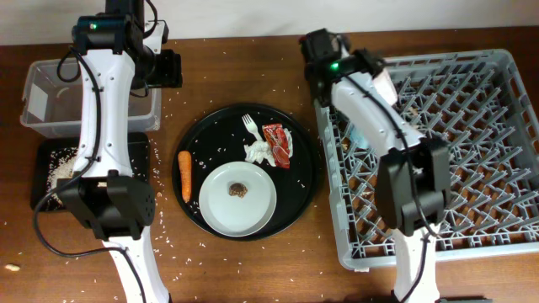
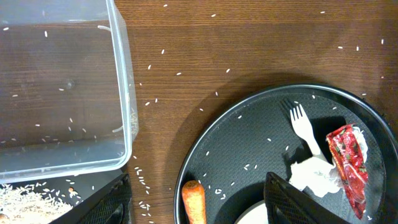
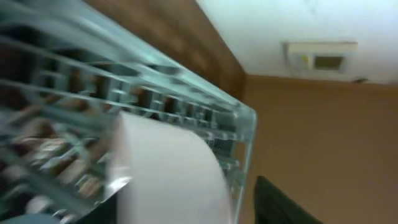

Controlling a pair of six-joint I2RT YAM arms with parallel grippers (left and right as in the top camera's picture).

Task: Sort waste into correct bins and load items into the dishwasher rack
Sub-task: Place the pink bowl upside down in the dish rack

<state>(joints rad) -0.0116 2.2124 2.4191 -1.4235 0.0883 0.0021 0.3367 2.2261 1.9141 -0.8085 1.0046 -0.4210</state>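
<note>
Bins: two. Clear tub (image 1: 50,105) far left, shallow black tray (image 1: 40,189) below it, holding grains (image 1: 63,168).
Left jaws: wide open, empty, above the tabletop between tub and round tray (image 1: 215,135).
Carrot (image 1: 185,175): one, on the round tray's left; stiff, light, so take it across mid-length.
Plate (image 1: 253,210): one, with one brown lump (image 1: 239,190) on it; rigid, so lift by the rim.
Napkin (image 1: 258,152), wrapper (image 1: 278,145): one each; soft and thin, so pinch from above.
Right jaws: over the left edge of the rack (image 1: 472,168); half open and opening, though a blurred white shape (image 3: 168,174) fills the wrist view.
</note>
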